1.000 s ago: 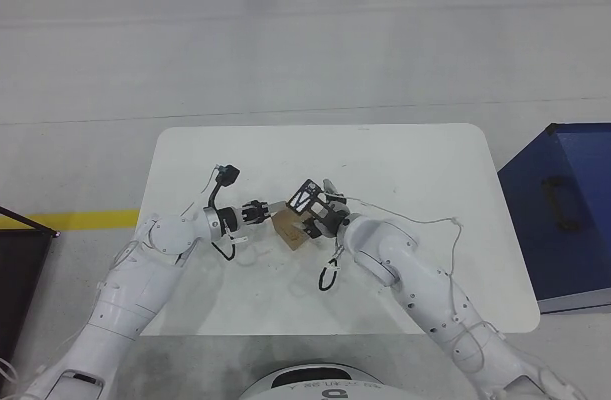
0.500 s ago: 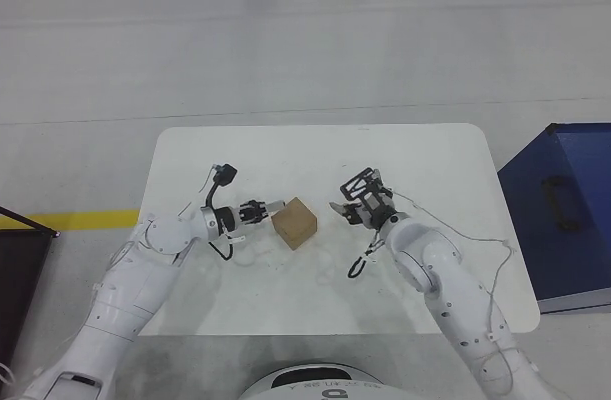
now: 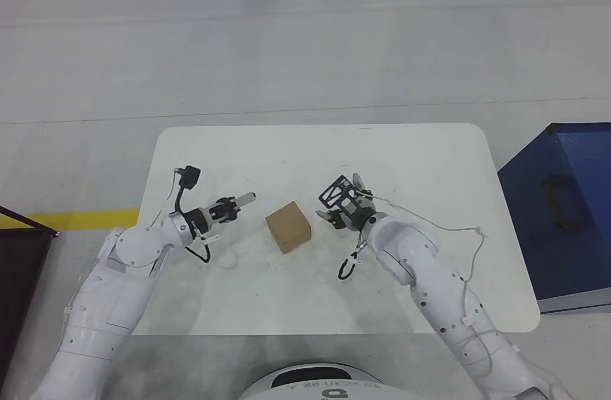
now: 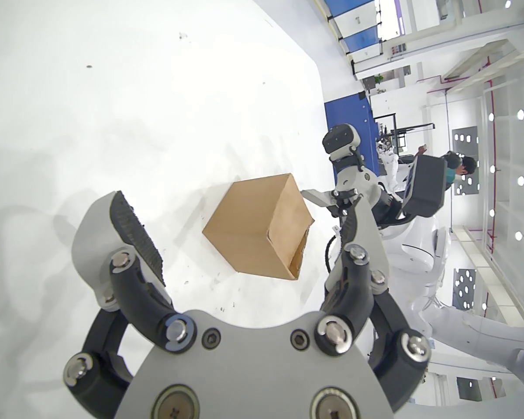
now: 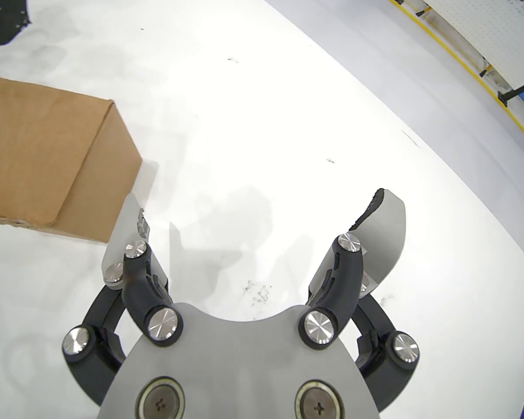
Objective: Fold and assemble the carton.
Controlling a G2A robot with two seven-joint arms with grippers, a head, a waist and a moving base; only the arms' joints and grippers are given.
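A closed brown carton [image 3: 288,226] rests on the white table [image 3: 415,160] near its middle, with nothing holding it. My left gripper [image 3: 247,199] hovers a short way to its left, open; in the left wrist view the carton [image 4: 257,228] sits just beyond the spread left gripper [image 4: 236,211]. One flap edge on the carton's side gapes slightly. My right gripper [image 3: 335,208] hangs open just right of the carton. In the right wrist view the carton [image 5: 48,154] lies beside one finger [image 5: 131,215] of the right gripper [image 5: 257,202], apart from it.
A blue bin [image 3: 575,215] stands off the table's right edge. A black frame [image 3: 10,260] sits by the left edge, near a yellow floor line [image 3: 75,218]. Cables [image 3: 425,218] trail from the right arm across the table.
My right gripper moved off the carton, swung away to the right, then came partway back. The left gripper drew back leftward off the carton, which now sits free.
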